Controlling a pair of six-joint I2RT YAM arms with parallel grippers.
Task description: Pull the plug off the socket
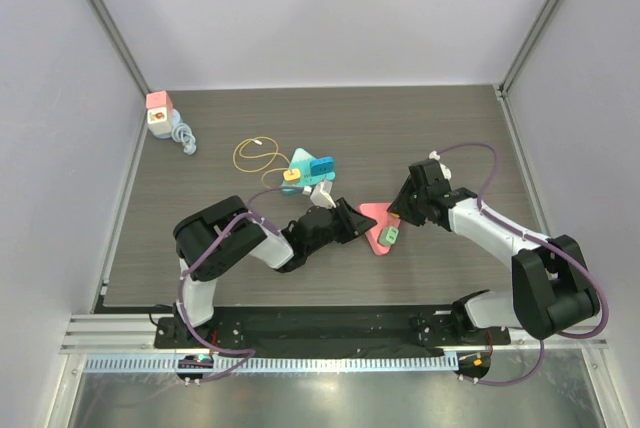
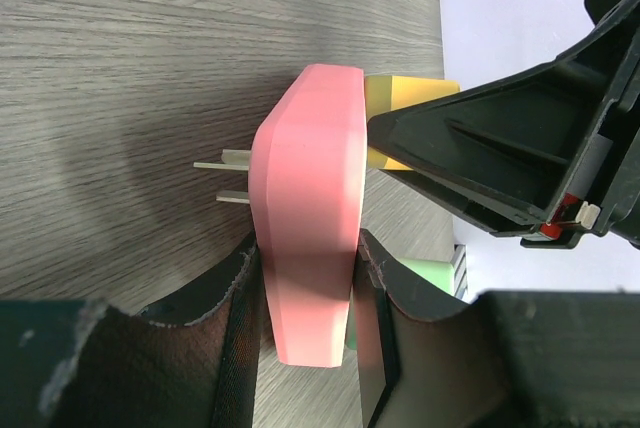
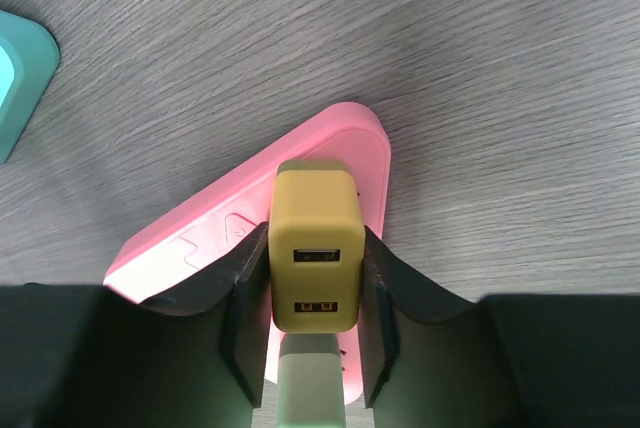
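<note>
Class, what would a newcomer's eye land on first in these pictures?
The pink socket at mid-table, clamped by the left end effector, with its bare prongs sticking out. The right end effector flanks the yellow plug seated in the socket's face. Farther back lies a teal socket.

Teal adapter (image 1: 315, 166) beside yellow cable loop (image 1: 250, 156); pink-white block (image 1: 160, 114), blue cord (image 1: 184, 138) far-left.

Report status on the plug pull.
Left gripper shut on socket. Right gripper shut on plug. Plug not yet out. Nothing in the way.
</note>
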